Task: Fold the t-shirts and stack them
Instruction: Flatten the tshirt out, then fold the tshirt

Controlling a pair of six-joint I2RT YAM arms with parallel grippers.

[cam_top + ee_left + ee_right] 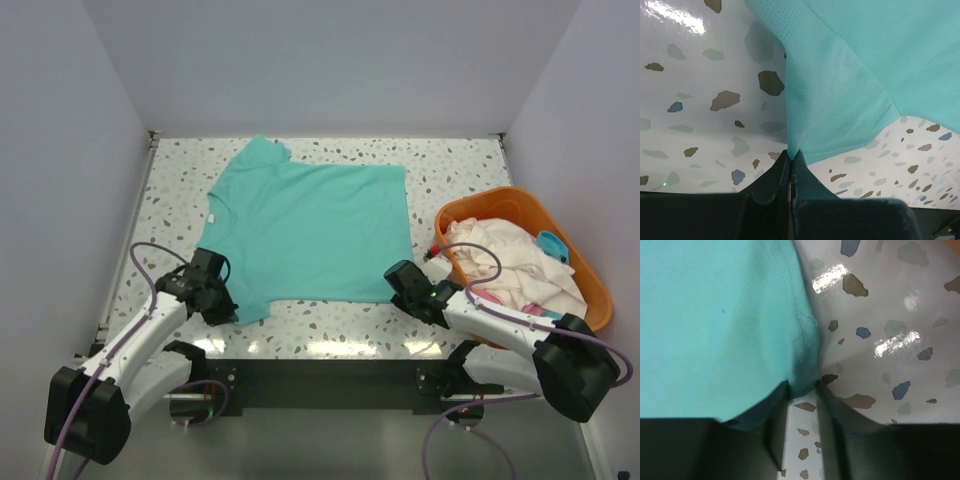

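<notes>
The teal t-shirt (310, 230) lies spread flat on the speckled table, neck to the left and hem to the right. My left gripper (222, 305) is at its near sleeve; in the left wrist view the gripper (791, 152) is shut on a pinched fold of the teal sleeve (840, 100). My right gripper (397, 280) is at the near hem corner; in the right wrist view the gripper (804, 390) is open, and the teal hem corner (715, 315) sits between its tips. A cream-white shirt (510, 265), a bit of pink (537, 311) and a bit of light blue (552, 245) lie in the basket.
The orange oval basket (480, 200) stands at the right edge of the table, close beside my right arm. White walls enclose the table on the left, back and right. Bare speckled tabletop (170, 200) shows left of the shirt.
</notes>
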